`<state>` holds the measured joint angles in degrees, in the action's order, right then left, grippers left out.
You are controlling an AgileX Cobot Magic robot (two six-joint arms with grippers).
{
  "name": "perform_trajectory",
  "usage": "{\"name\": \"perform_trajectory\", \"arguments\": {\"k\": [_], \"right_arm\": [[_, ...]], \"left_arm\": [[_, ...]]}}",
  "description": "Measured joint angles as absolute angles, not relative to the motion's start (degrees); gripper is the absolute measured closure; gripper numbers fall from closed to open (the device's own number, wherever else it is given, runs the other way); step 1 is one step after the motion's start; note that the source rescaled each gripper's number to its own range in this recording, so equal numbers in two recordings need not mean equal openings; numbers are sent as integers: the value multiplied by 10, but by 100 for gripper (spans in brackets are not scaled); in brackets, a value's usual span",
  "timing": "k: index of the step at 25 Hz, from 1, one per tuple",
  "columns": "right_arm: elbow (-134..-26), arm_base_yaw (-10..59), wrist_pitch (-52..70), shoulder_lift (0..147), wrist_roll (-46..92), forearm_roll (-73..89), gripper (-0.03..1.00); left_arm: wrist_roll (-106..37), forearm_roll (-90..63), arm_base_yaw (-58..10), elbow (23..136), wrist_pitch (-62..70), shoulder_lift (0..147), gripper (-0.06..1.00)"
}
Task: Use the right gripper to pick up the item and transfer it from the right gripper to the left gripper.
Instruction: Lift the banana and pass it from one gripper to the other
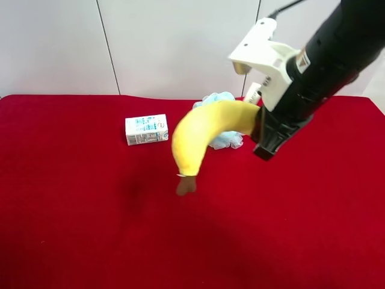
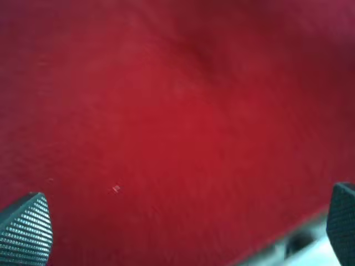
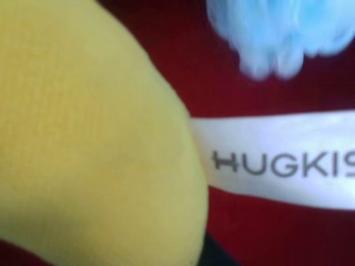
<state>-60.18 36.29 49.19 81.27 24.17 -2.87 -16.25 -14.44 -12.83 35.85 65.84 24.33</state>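
Black fingers of the right gripper [image 1: 260,123] are clenching one end of a curved yellow plush banana [image 1: 198,135]. The pads are hiding behind the plush, so the grip is being judged from how the toy is hanging. The banana is arcing away from the jaws and drooping, its brown stem tip [image 1: 186,185] pointing down well above the red cloth table cover [image 1: 72,229]. In the right wrist view a white fabric tag [image 3: 277,160] is trailing beside the yellow body. Just behind, a light-blue mesh bath pouf [image 1: 227,141] is lying, and a small white printed carton [image 1: 146,129] is sitting nearby. The left gripper [image 2: 186,224], not showing in the high view, is hovering over bare cloth with ribbed fingers [image 2: 28,230] spread wide, grasping nothing.

With only one end pinched, the limp body is likely to swing or slip loose during the transfer. The hanging tip could drag on the cloth or knock the carton. The left fingers might close on the tag or on sagging plush instead of the body.
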Motion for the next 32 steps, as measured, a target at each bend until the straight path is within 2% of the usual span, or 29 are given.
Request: {"name": "perform_trajectory", "arguments": {"k": [6, 18, 24, 32], "right_arm": [[-615, 399, 489, 813, 238, -10, 97], [-616, 400, 473, 823, 209, 13, 97], [-616, 400, 473, 823, 208, 13, 97], [-616, 400, 472, 823, 208, 13, 97]], "left_arm": [[-166, -100, -244, 427, 657, 374, -5], [-164, -81, -457, 559, 555, 645, -5], [-162, -89, -511, 586, 506, 707, -5], [-153, -142, -516, 590, 374, 747, -4]]}}
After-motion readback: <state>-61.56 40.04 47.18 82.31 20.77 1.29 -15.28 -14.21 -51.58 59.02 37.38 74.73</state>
